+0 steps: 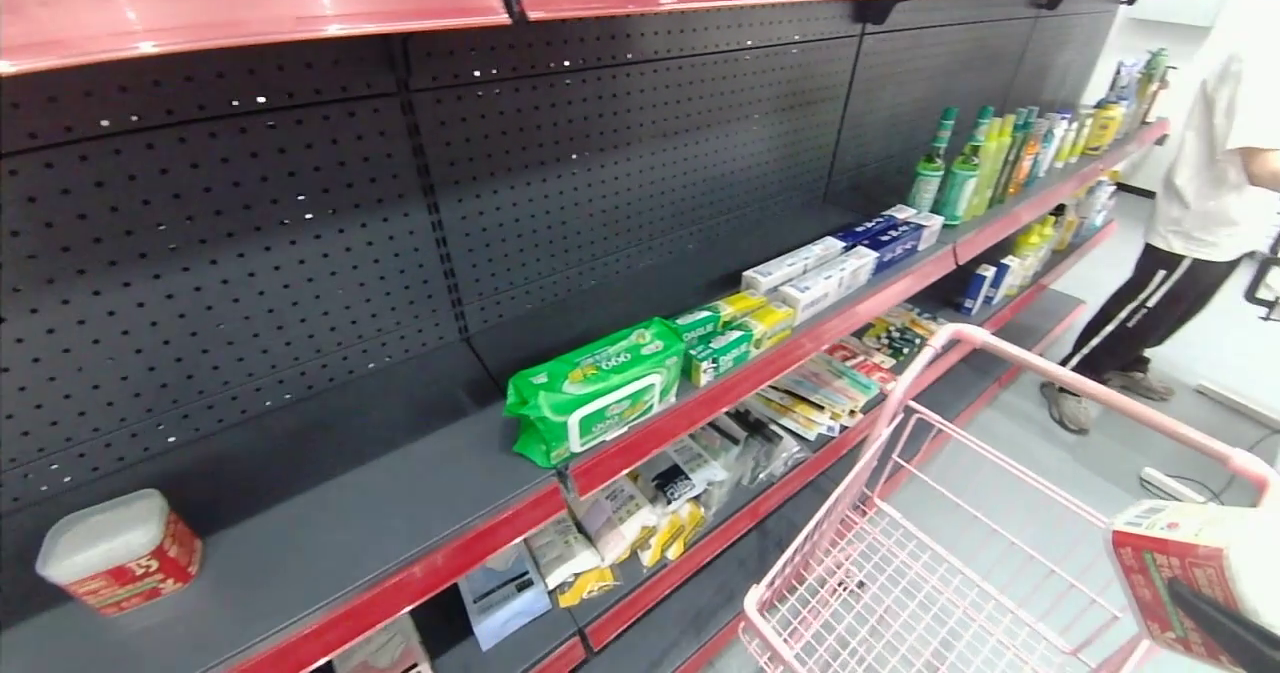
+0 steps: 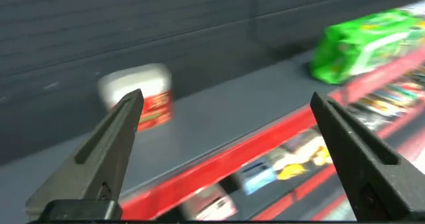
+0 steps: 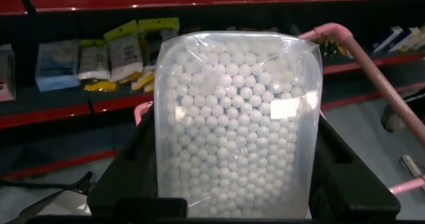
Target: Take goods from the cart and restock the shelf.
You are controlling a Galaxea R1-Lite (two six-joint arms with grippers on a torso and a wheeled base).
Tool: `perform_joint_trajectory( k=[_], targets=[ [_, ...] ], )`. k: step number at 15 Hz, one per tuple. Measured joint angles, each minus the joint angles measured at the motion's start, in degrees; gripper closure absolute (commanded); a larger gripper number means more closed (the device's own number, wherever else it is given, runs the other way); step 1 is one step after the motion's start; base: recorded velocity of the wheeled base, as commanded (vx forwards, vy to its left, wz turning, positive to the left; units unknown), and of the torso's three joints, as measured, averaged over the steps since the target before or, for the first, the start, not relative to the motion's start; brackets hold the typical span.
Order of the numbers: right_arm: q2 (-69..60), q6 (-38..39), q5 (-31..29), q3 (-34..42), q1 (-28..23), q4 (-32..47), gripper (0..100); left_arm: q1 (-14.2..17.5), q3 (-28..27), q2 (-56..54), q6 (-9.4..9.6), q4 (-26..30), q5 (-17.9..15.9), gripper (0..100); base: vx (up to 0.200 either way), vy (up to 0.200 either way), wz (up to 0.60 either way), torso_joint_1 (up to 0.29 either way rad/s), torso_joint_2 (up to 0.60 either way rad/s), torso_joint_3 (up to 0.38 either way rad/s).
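Move tub (image 1: 1185, 578) from cart (image 1: 1150, 418) to shelf (image 1: 350, 513)
Right pincer (image 3: 234, 137) is clamped on the tub by the cart; hold it upright and place it beside the shelved tub (image 1: 118, 551); left pincer (image 2: 227, 98), fingers apart, faces the shelf

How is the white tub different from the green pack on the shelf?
The tub is white with a red label; the pack is green. The tub stands alone at the left; the pack sits beside small boxes. Both rest on the same shelf.
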Motion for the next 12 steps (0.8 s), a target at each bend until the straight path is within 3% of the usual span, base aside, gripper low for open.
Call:
perform_joint_trajectory(
  k=[12],
  targets=[
    [0.1, -0.2, 0.0, -1.3, 0.0, -0.2, 100, 0.0, 0.0, 0.0, 0.0, 0.0, 0.0, 0, 0.0, 0.0, 0.6, 0.003, 0.0, 0.002]
  ],
)
